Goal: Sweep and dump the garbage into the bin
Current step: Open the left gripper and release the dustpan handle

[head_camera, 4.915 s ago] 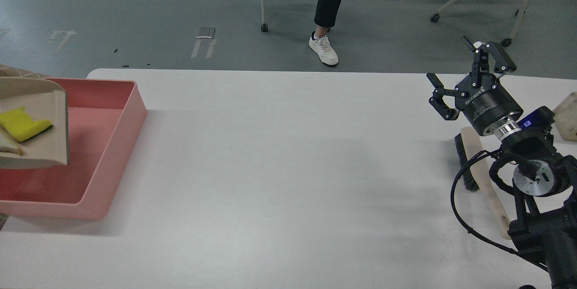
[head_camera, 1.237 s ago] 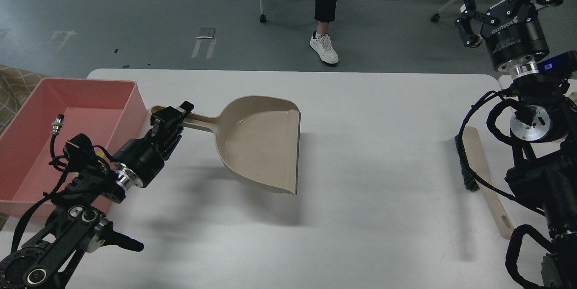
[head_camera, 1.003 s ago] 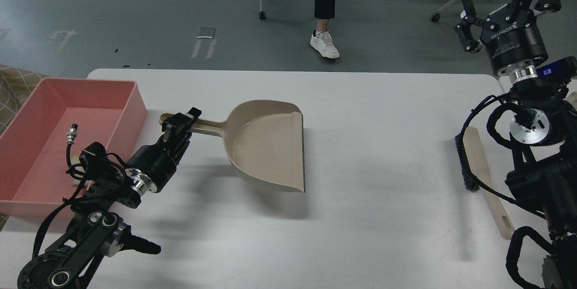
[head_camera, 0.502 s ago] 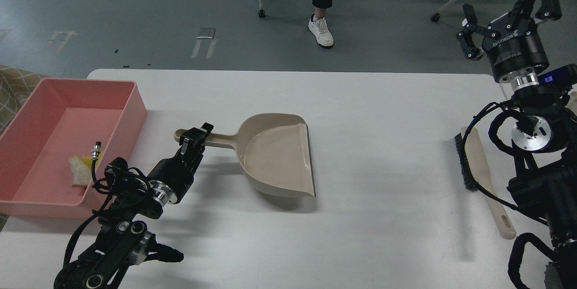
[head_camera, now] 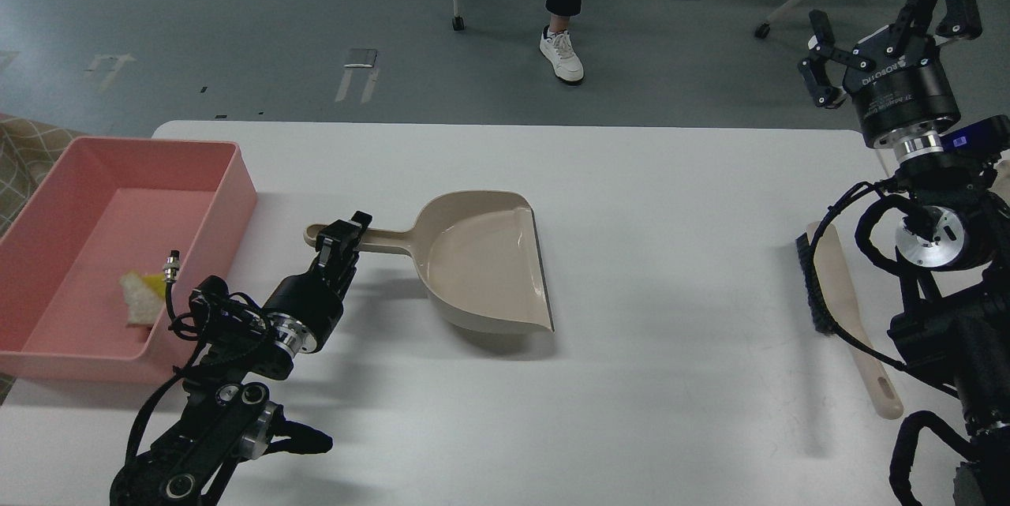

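head view shows my left claw [head_camera: 345, 234] clenched on the handle of the beige dustpan [head_camera: 489, 269], near the handle's far end. the pan is held a little above the white surface [head_camera: 647, 380] with its open lip facing right, and nothing shows inside it.

the garbage [head_camera: 144, 297] lies in the salmon-pink bin [head_camera: 233, 198] at the left edge of the surface, well to the left of my left claw and a little nearer to me. it sits on the bin's floor close to the near wall: a pale beige piece with a bit of yellow at its right side, partly hidden by a cable connector on my left arm. the bin's right wall stands between the garbage and the dustpan handle.

my right claw [head_camera: 888, 16] is raised at the far right with its fingers spread wide apart, grasping nothing. below it the brush [head_camera: 836, 301] with black bristles lies flat on the surface, apart from the claw.
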Tool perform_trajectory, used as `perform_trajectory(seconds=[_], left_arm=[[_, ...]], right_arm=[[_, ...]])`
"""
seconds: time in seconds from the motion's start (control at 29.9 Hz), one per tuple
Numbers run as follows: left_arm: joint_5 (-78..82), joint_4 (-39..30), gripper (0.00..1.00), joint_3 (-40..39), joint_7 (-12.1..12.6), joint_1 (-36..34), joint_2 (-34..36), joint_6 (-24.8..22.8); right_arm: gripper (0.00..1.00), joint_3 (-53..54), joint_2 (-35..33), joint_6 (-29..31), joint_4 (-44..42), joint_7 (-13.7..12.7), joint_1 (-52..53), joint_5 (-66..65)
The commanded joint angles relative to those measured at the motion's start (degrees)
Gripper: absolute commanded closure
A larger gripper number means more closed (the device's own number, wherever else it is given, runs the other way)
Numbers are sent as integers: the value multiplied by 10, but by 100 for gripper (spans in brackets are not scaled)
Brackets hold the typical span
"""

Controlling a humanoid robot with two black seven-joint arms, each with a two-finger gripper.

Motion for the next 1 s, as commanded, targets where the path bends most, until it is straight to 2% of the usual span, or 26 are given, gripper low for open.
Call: perform_trajectory(seconds=[0.0,0.13,0.4,0.47,0.53,0.6,0.8,0.97], left_arm=[[0,0,72,3,-9,-4,2,-5],[0,0,72,29,-29,-9,5,-12],[0,0,71,38,-32,-11,19,-18],[0,0,65,38,-31,-14,20,-18],[0,0,47,39,-31,-16,23,-18],[0,0,42,39,-31,-15,30,-17],[-1,12,35,39,-31,-13,43,-17],[-2,33,35,38,-35,-21,44,-15]], right_arm=[[0,0,0,0,0,0,0,0],[0,0,0,1,0,0,-1,0],[0,0,0,2,0,0,-7,0],[0,0,0,1,0,0,-7,0],[0,0,0,2,0,0,-7,0],[0,0,0,1,0,0,-8,0],[0,-1,1,2,0,0,-9,0],[0,-6,1,2,1,0,-11,0]])
